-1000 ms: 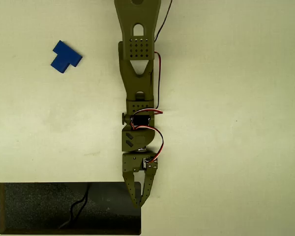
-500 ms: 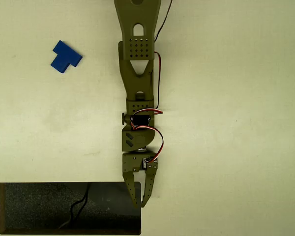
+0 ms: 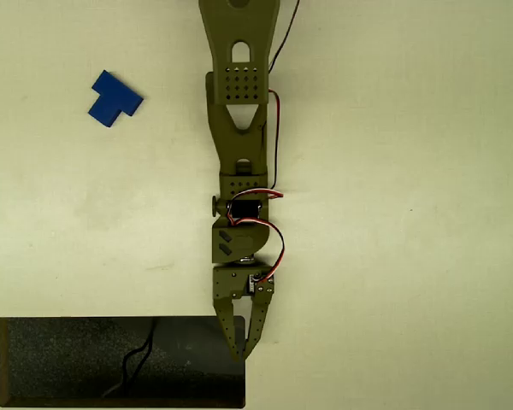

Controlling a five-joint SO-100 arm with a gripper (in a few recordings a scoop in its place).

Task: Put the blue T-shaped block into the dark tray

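In the overhead view, the small flat bright-blue T-shaped block (image 3: 114, 98) lies on the pale bench (image 3: 410, 213) at the upper left, far from the long black tray with the speckled floor (image 3: 85, 363) at the bottom left. The olive-green arm (image 3: 239, 128) reaches down the middle. Its end effector (image 3: 245, 352) sits over the tray's right end, its two fingers almost closed with nothing between them.

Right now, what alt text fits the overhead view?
An olive-green robot arm reaches down the middle of a pale table, its tool over the right end of the dark tray and holding nothing. The blue T-shaped block lies untouched at upper left.
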